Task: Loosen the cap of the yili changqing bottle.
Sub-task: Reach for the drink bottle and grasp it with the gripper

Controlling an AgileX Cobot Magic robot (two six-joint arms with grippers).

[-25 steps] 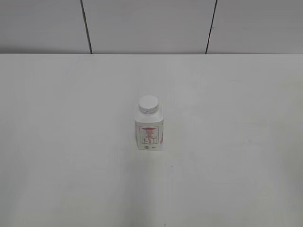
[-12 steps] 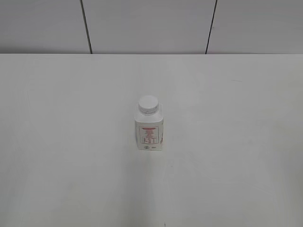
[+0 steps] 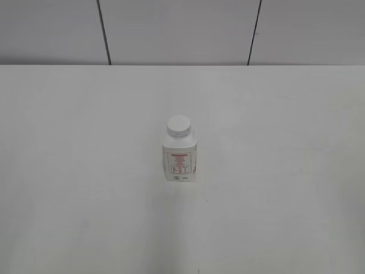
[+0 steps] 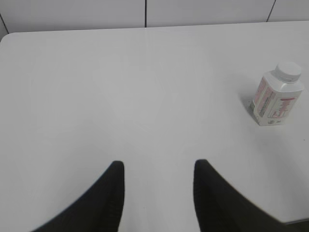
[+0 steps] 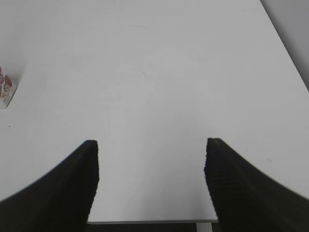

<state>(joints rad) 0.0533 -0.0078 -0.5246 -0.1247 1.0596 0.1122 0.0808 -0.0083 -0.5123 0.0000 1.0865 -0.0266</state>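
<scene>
The yili changqing bottle (image 3: 180, 158) stands upright near the middle of the white table, white with a pink-red label. Its white ribbed cap (image 3: 178, 127) sits on the neck. In the left wrist view the bottle (image 4: 276, 100) and cap (image 4: 288, 71) are at the far right. Only a corner of the bottle (image 5: 6, 91) shows at the left edge of the right wrist view. My left gripper (image 4: 158, 166) is open and empty, well short and left of the bottle. My right gripper (image 5: 151, 145) is open wide and empty over the table's front edge. Neither gripper shows in the exterior view.
The white table (image 3: 285, 171) ends at a pale panelled wall (image 3: 182, 28) at the back. The table's front edge (image 5: 149, 222) and right edge (image 5: 289, 53) show in the right wrist view.
</scene>
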